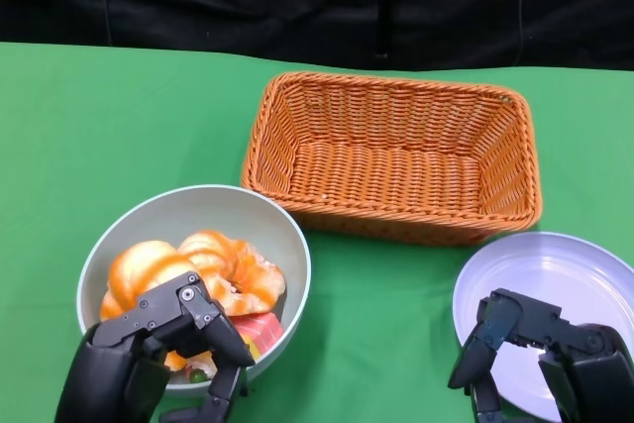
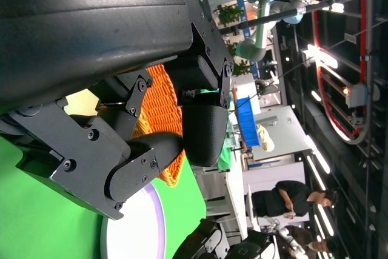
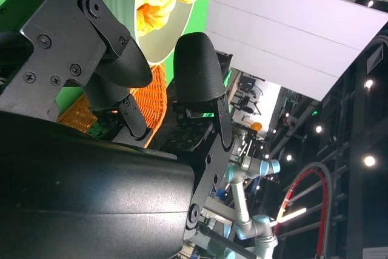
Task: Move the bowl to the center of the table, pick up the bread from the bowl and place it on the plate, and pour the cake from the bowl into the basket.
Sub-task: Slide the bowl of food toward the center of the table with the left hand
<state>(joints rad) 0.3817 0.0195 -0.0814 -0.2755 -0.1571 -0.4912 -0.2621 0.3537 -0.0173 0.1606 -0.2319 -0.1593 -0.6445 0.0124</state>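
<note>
While the left hand [image 1: 163, 349] hovers over the smooth round bowl's [image 1: 149, 215] near rim, glossy bread [image 1: 188, 269] inside, the right hand [image 1: 540, 354] hangs unclenched over the plate [image 1: 555, 274] beside the woven basket [image 1: 396, 156]; only the left wrist view shows people.

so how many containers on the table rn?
3: bowl front left under the left hand, basket at the middle back, plate front right by the right hand. Nothing else visible.

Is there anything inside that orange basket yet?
No. In the head view the basket shows only its bare woven bottom, while the food sits in the bowl.
</note>
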